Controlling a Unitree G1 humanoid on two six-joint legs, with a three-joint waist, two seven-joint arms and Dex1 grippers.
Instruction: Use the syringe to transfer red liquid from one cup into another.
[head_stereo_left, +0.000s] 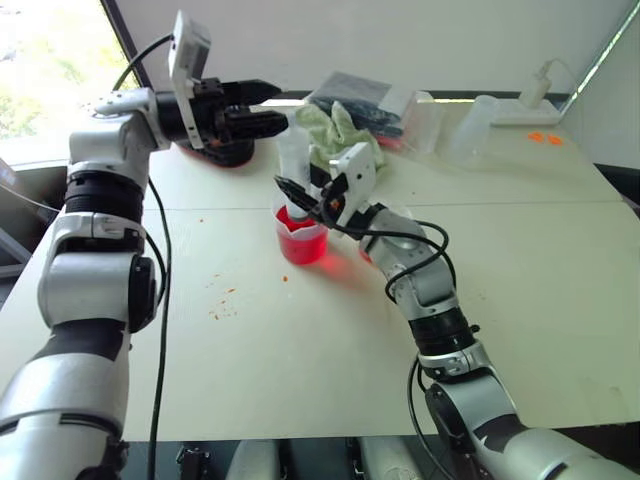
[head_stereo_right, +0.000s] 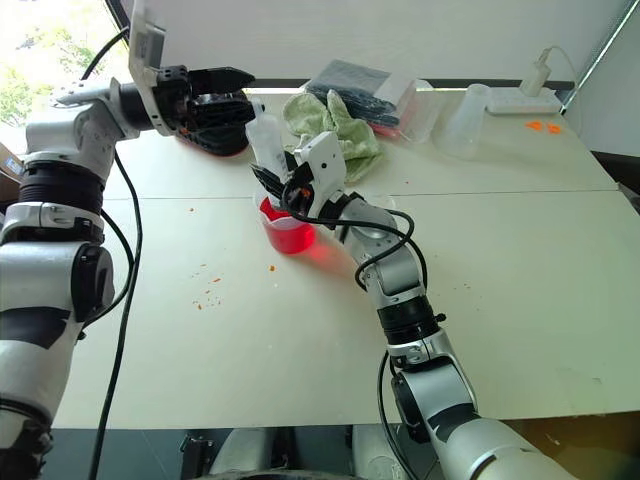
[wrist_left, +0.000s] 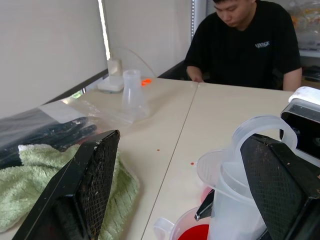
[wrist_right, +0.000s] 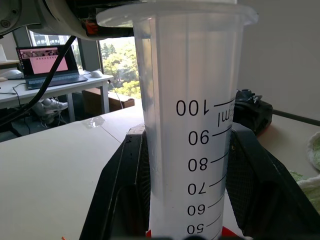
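The syringe stands upright with its lower end in the spouted beaker, which holds red liquid; its tip is hidden. My right gripper is shut on the graduated barrel just above the beaker's rim. My left gripper is open, level and pointing at the plunger's top, which stands near one of its fingers; I cannot tell whether they touch. The smaller clear cup, pink at its bottom, sits just to the right of the beaker, beside my right wrist.
A green towel and a bagged dark bundle lie behind the beaker. Clear containers and a white power strip stand at the back right. A person in a black shirt sits at the table's right side.
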